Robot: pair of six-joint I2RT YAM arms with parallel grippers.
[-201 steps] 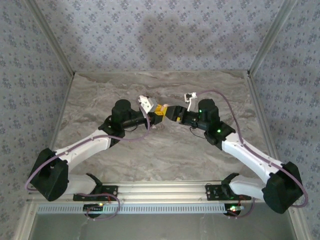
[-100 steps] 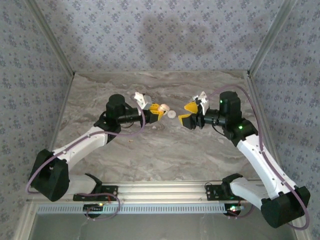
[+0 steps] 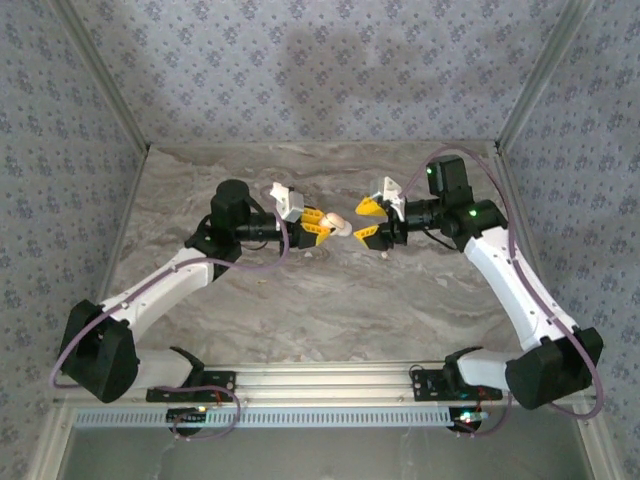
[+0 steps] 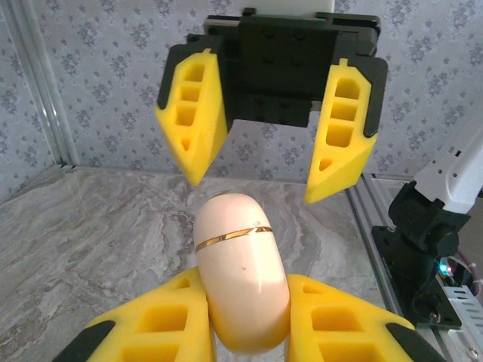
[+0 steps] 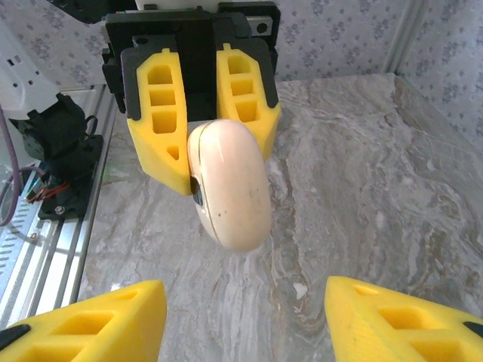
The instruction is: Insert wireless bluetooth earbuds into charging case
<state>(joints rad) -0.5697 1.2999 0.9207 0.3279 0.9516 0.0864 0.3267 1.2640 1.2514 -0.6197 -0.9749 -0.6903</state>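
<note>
Peach and glossy, the charging case (image 3: 340,226) sits in the top view above the middle of the marble table (image 3: 300,310), pinched at one end by the left gripper (image 3: 325,224). The right gripper (image 3: 368,222) faces it from just beside, yellow jaws spread and touching nothing. A pale fleck (image 3: 384,251) lies on the table near the right gripper; it may be an earbud, but it is too small to tell. From the left wrist, the left gripper (image 4: 245,290) is clamped on the lower part of the charging case (image 4: 240,253), whose thin gold seam runs unbroken round the body, so the lid looks shut. Beyond it the right gripper (image 4: 255,187) hangs with its jaws parted, lined up with the free end of the case. From the right wrist, the right gripper (image 5: 245,290) stands wide apart at the bottom edge. The charging case (image 5: 230,188) juts toward it from the left gripper (image 5: 219,158), and a white speck (image 5: 299,289) rests on the table below. By my reading the task is barely begun: the case is picked up and presented, but opening the lid and seating both earbuds remain.
</note>
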